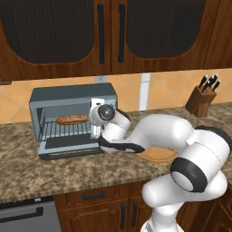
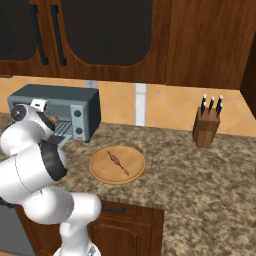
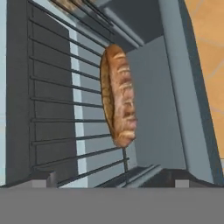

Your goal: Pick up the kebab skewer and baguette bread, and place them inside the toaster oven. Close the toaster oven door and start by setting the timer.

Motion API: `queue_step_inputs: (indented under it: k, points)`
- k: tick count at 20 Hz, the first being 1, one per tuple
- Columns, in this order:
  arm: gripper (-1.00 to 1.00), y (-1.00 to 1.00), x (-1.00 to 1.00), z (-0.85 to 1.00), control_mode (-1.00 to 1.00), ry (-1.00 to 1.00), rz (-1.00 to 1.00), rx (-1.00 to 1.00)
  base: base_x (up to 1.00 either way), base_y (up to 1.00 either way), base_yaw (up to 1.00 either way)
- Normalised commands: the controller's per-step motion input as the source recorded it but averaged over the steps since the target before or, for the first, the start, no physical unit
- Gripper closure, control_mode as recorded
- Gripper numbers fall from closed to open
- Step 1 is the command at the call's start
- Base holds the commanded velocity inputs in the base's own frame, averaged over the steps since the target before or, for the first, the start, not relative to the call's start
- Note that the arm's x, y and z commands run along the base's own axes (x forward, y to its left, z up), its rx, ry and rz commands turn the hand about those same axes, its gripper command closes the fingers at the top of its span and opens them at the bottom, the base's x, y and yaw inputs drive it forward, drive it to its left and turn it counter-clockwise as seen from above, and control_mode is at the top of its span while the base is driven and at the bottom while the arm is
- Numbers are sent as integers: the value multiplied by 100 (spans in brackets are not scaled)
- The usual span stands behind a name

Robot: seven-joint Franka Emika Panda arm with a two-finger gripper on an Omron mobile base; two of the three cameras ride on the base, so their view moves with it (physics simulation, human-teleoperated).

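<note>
The baguette bread lies on the wire rack inside the toaster oven, left of centre in the left base view. The gripper sits at the oven mouth with its jaws spread, nothing between them. The toaster oven door hangs open and the kebab skewer remains on the wooden plate, lower centre of the right base view.
</note>
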Motion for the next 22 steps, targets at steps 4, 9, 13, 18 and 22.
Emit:
queue_step_inputs:
  k: [4,9,13,18,22]
  points:
    - [-100,-76,-14,100,-100,35,-27,8,0,0,0]
    - [-100,-73,-22,67,-100,33,-35,3,0,0,0]
    - [-100,-56,-47,17,-100,30,-37,0,0,0,0]
    - [-100,-70,-69,0,-100,30,-39,1,0,0,0]
    - [-100,-81,-66,-40,-100,12,-18,5,0,0,0]
